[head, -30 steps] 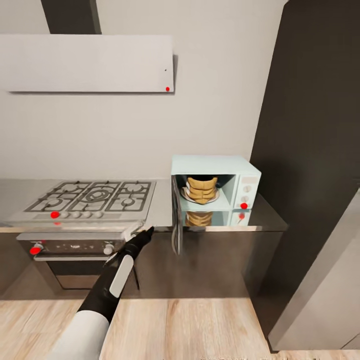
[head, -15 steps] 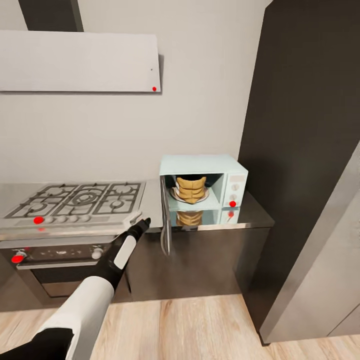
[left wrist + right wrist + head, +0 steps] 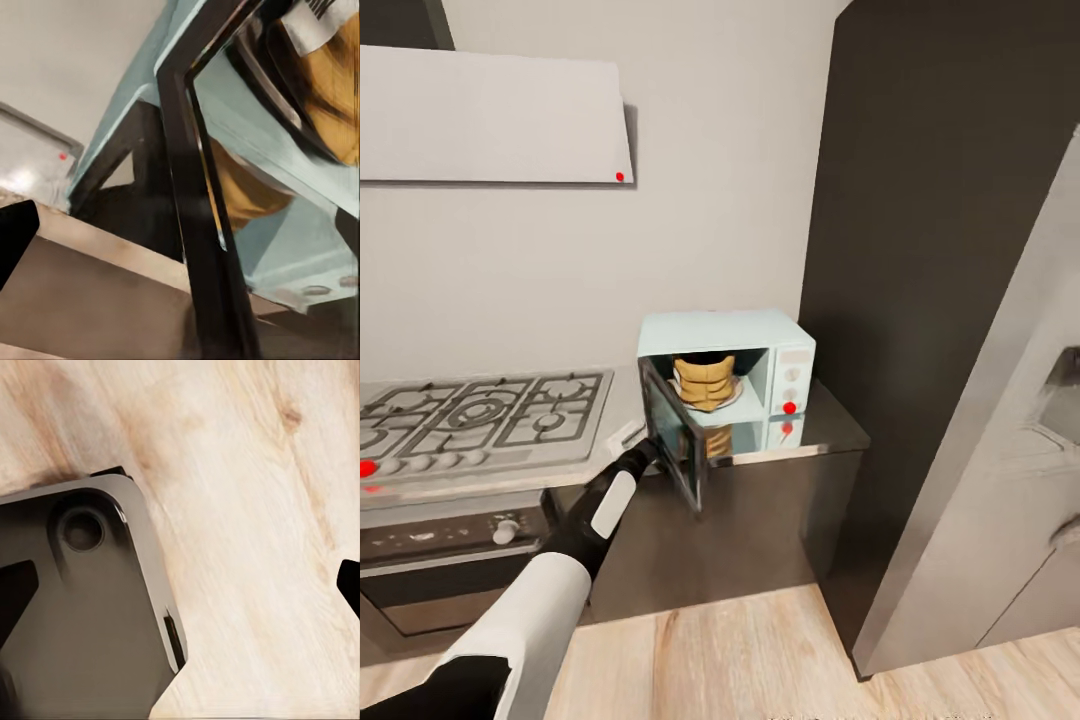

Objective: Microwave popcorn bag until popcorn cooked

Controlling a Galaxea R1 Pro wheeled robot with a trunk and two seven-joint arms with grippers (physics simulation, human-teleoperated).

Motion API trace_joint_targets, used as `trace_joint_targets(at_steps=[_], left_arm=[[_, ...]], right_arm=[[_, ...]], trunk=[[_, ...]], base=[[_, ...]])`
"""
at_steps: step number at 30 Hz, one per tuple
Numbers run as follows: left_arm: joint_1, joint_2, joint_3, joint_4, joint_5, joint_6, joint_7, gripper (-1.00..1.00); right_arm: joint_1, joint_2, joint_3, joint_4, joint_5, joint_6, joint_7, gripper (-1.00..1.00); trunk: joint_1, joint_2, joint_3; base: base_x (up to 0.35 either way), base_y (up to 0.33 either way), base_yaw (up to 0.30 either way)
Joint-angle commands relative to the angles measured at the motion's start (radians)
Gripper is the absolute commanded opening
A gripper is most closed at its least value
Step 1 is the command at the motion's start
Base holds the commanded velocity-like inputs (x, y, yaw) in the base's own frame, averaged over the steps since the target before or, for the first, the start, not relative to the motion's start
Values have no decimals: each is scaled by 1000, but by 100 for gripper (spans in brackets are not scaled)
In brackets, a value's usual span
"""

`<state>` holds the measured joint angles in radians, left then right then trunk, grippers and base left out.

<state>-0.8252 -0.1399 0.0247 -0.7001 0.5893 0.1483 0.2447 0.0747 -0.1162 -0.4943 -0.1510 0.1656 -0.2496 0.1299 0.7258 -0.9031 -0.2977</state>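
Left gripper (image 3: 643,458): black, at lower centre of the head view, its tip at the black-framed dark glass door (image 3: 675,433) of the microwave; finger spread too small and dark to tell. In the left wrist view one black fingertip (image 3: 15,236) is cut off at the left edge; the other is cut off at the right edge.

Right gripper: in the right wrist view, two black fingertips at opposite edges, one at the right edge (image 3: 351,585), set wide apart with nothing between them. Beneath: pale wood-plank floor (image 3: 255,510) and a dark grey rounded base panel (image 3: 82,607) with a round socket, partly cut off.

Small pale mint-blue microwave (image 3: 725,330): centre of the head view, on a reflective steel worktop (image 3: 830,432), door ajar and swung outward.

Squat tan-orange paper popcorn bag (image 3: 705,381): inside the cavity on a pale plate; label unreadable. Close up (image 3: 330,82), a white label is cut off at the top edge.

Popcorn: not discernible.

Steel gas hob (image 3: 480,415): middle left, cropped. Dark tall cabinet (image 3: 940,200): right.
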Motion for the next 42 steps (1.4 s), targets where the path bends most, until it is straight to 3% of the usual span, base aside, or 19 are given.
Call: trace_joint_targets(at_steps=[1,12,20,22,23,24,42], left_arm=[[0,-1,1,-3,11,5,2,100],[0,-17,-4,-10,5,7,2,100],[0,-31,-7,-18,-1,16,2,100],[0,-32,-44,-20,-2,13,3,100],[0,-32,-86,-21,-2,10,4,100],[0,-32,-90,-21,-1,10,5,100],[0,-32,-95,-13,1,7,5,100]], right_arm=[[0,0,-9,2,9,-2,5,100],[0,-4,-11,10,8,-2,1,100],[0,-9,-11,10,8,-3,-30,100],[0,-11,-11,10,8,-4,-46,100],[0,-11,-11,10,8,-9,-49,100],[0,-11,-11,10,8,-11,-50,100],[0,-10,-9,10,8,-10,-50,100]], trunk=[[0,-1,-1],[0,-1,-1],[0,-1,-1],[0,-1,-1],[0,-1,-1],[0,-1,-1],[0,-1,-1]], base=[[0,0,-283],[2,-1,-283],[202,-127,-146],[40,-19,-2],[219,-109,0],[248,-124,0],[169,-59,0]])
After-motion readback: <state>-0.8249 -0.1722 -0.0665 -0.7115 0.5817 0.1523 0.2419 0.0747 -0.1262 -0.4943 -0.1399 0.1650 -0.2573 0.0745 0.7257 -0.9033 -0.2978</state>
